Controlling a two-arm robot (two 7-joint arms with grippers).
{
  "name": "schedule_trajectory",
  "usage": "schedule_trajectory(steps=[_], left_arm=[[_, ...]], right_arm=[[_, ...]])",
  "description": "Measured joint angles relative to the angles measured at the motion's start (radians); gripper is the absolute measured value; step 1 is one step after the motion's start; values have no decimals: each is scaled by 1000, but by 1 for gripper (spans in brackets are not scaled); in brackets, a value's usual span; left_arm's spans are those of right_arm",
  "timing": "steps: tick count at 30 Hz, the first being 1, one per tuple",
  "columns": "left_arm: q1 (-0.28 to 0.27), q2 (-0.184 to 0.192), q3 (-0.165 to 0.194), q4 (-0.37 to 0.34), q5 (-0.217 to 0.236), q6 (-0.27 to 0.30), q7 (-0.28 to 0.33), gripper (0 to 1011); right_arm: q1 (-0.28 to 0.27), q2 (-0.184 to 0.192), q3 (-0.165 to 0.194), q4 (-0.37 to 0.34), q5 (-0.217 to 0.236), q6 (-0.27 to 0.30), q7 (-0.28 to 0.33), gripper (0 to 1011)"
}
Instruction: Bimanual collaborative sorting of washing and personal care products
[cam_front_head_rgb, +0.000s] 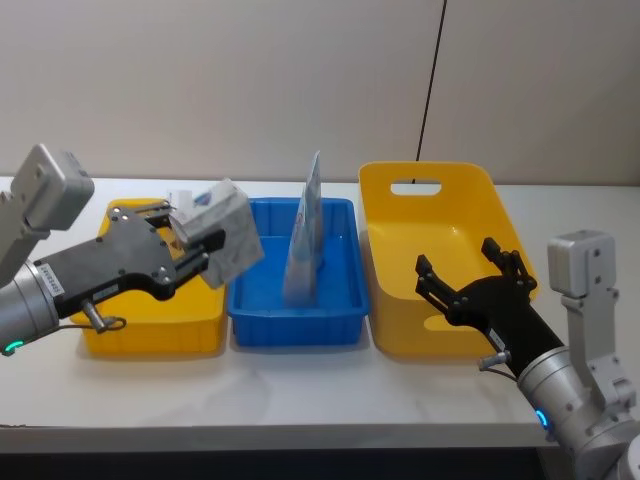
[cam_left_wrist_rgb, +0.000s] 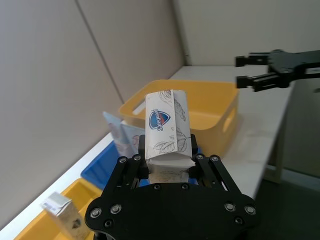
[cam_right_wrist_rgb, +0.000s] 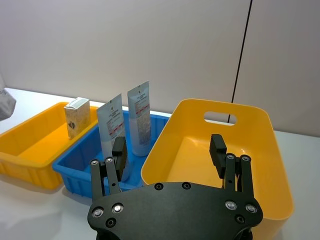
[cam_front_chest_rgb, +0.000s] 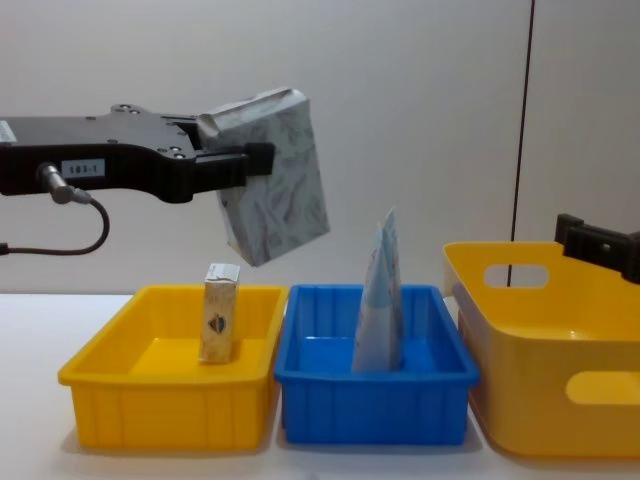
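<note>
My left gripper is shut on a cream-grey carton with leafy print and a dark emblem. It holds the carton tilted in the air, over the seam between the left yellow tray and the blue tray. A second carton stands upright in the left yellow tray. A pale blue tube and a white red-lettered tube stand upright in the blue tray. My right gripper is open with nothing in it, over the front of the large yellow bin.
The three containers stand side by side on a white table, close to a plain wall. The large yellow bin has a handle cutout in its far wall. A dark seam runs down the wall behind it.
</note>
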Motion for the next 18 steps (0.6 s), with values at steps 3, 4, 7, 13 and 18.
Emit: schedule_trajectory(steps=[3,4,7,13,18], left_arm=[[-4,10,7,-4,-13,-7,-34,376],[-5,14,9,-6,-15,-8,-40,376],[-10,26,18,-9,-31,-18,-82,376],[-23,48,41,-12,-61,-38,-167,376],[-35,58,66,-9,-88,-59,-236,376]], right_arm=[[0,0,0,0,0,0,0,1000],[0,0,0,0,0,0,0,1000],[0,0,0,0,0,0,0,1000],[0,0,0,0,0,0,0,1000],[0,0,0,0,0,0,0,1000]])
